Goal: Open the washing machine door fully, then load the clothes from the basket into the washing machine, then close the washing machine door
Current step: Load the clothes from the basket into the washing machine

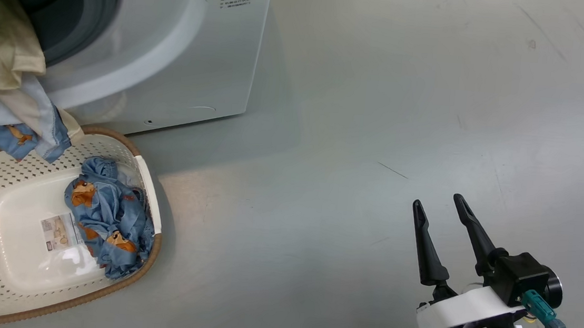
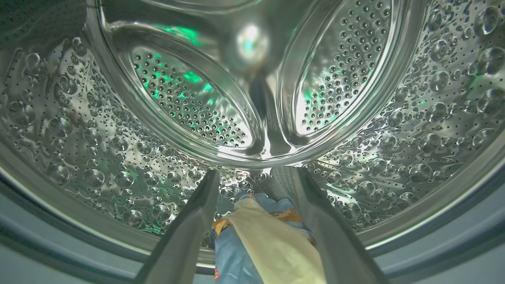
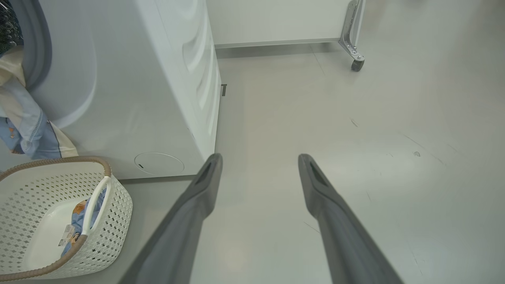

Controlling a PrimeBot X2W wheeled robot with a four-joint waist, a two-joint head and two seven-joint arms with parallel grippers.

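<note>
**Head view**
- Washing machine (image 1: 196, 44): one, upper left, drum mouth uncovered.
- Hanging garment (image 1: 17, 103): one blue-and-cream bundle, draped out of the mouth over the grey gasket (image 1: 100, 4). Its hem is above the basket's far rim.
- Basket (image 1: 8, 266): one, on the floor at the machine's foot.
- Basket garment (image 1: 107, 216): one crumpled piece against the basket's right wall.
- Right gripper (image 1: 438, 201): lower right, jaws apart with nothing between them, well apart from basket and clothes. Bare floor (image 1: 381, 113) lies on every side.

**Left wrist view**
- Left gripper (image 2: 256, 170): inside the drum (image 2: 79, 130), jaws spread wide.
- Hanging garment (image 2: 268, 240): between the two fingers near their roots, across the drum's front lip. Contact with either finger cannot be told. Open drum lies beyond the tips.

**Right wrist view**
- Right gripper (image 3: 260, 156): two fingers apart over bare floor.
- Washing machine (image 3: 150, 98): its front corner is just left of the left fingertip.
- Basket (image 3: 114, 197): lower left, holding the basket garment (image 3: 79, 213).
- Hanging garment (image 3: 23, 122): left edge, above the basket's rim.
- Wheeled frame (image 3: 353, 35): one caster, far off.
</note>
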